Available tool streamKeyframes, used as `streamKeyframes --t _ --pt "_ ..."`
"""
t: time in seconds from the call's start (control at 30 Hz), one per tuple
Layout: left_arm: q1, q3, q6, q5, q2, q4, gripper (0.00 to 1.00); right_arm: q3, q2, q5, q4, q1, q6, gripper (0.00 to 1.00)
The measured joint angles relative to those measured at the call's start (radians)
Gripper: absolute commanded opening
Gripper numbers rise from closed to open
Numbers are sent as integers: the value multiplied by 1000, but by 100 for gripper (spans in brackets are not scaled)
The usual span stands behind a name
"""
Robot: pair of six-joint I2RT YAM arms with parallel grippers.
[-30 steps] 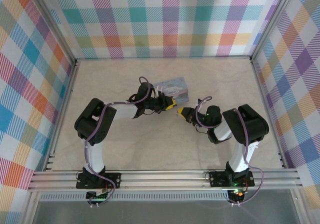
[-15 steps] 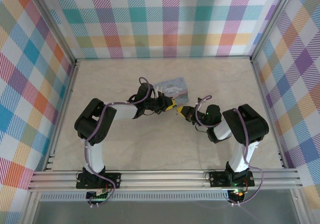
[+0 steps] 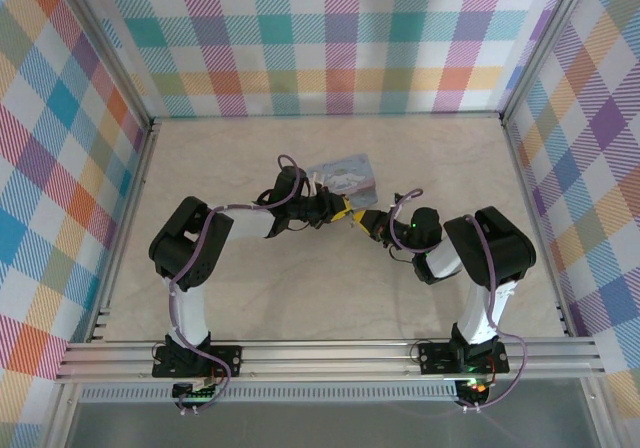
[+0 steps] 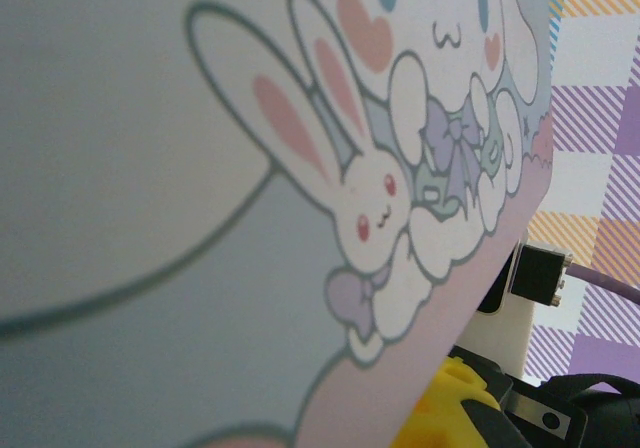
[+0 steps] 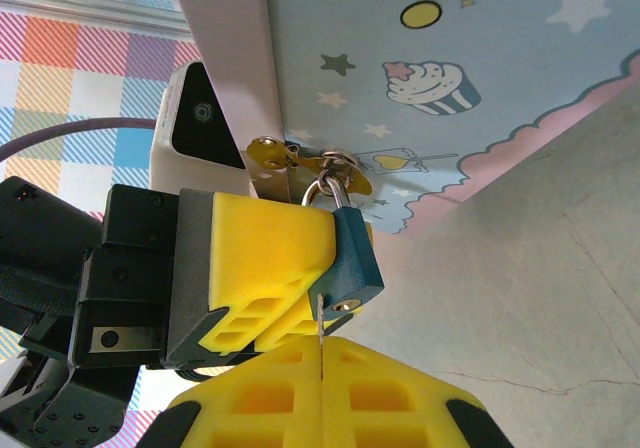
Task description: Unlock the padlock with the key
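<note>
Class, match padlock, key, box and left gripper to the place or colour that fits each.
Things:
1 padlock
2 key
3 box
4 left gripper

Descriptions:
a pale blue, cartoon print
b pinched in the right gripper
c hanging from the box's hasp
d yellow, clamped on the padlock

Pairs: 1c, 2b, 3a, 4d.

readable text: none | box (image 5: 520, 68): printed pictures without lettering – rabbit, cupcake, stars, hearts | padlock (image 5: 352, 258): no brand or number legible
</note>
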Motion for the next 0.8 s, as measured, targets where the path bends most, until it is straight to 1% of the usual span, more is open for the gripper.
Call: streamKeyframes --t 0.23,0.8 --pt "0 0 -2 1 0 6 10 -46 -3 6 5 4 0 0" --pt "5 -13 -10 4 0 34 10 -3 -3 6 5 6 0 0"
